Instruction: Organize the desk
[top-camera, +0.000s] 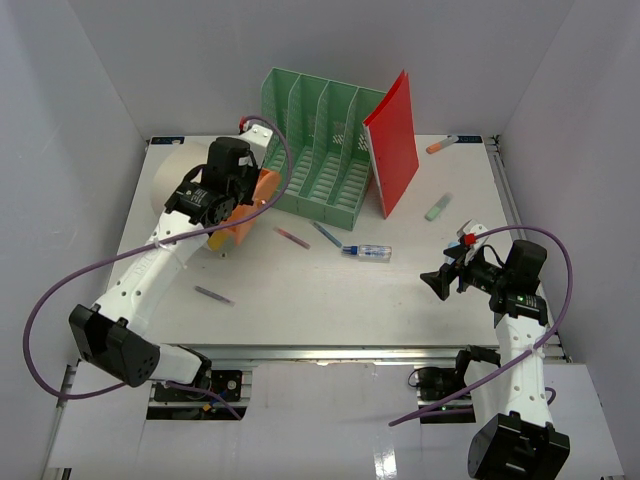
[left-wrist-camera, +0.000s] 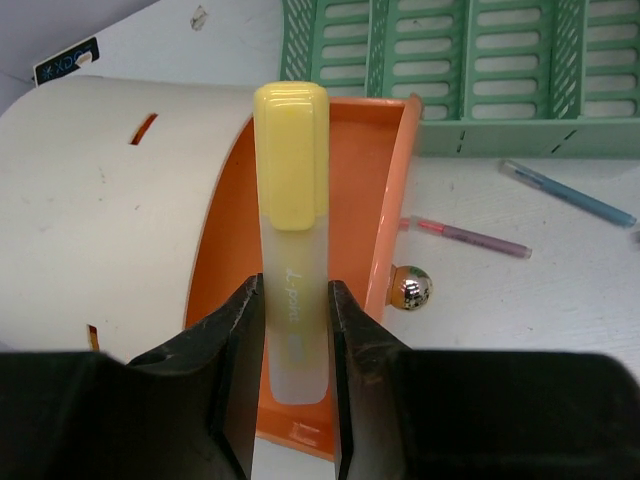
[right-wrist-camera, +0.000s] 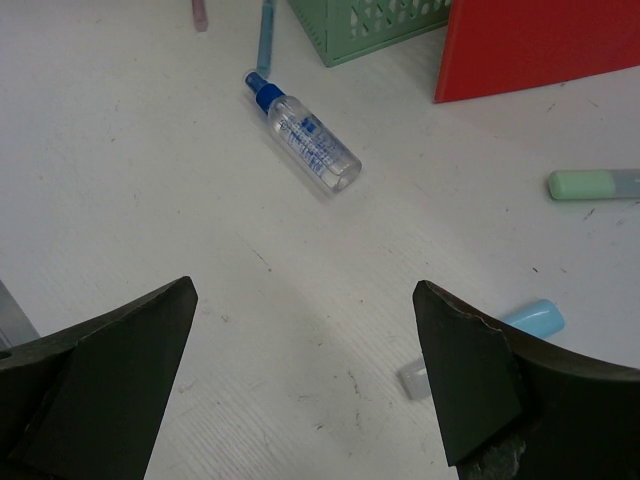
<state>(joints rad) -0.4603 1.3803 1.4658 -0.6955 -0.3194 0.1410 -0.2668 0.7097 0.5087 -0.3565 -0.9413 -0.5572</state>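
Left gripper clamped on yellow highlighter, cap toward 12 o'clock, above orange drawer of beige cylinder; right gripper fingers wide apart over desk, which spreads under both arms; spray bottle at its 12 o'clock; green rack at desk's 12 o'clock; red folder at rack's 3 o'clock.

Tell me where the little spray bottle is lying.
In the top view the spray bottle lies on its side near the middle of the desk, just in front of the green file rack and the red folder.
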